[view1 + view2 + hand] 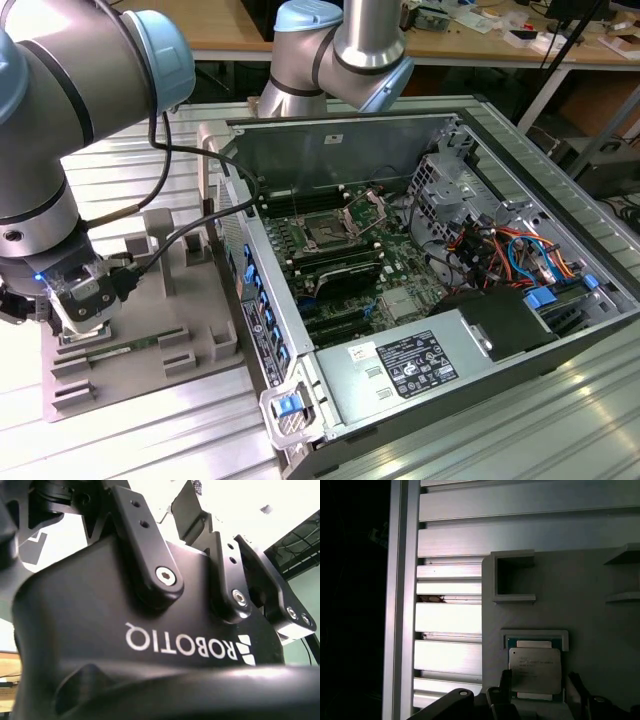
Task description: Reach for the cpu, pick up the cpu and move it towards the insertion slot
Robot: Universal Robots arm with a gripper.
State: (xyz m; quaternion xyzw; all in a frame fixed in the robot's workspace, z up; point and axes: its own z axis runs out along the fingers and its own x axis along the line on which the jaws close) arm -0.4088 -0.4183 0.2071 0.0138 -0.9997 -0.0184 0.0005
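We count one robot arm [60,120], and it carries one gripper [84,318], on which we see two fingers [504,692] in the first wrist view. We find one cpu [535,671] and, just beyond it, one empty square pocket [514,577]. In the exterior view we count one grey fixture plate [190,300] with one green memory stick [125,347] on it, one open computer case [520,130], one insertion slot [328,232] on its board, and one power supply box [400,365].
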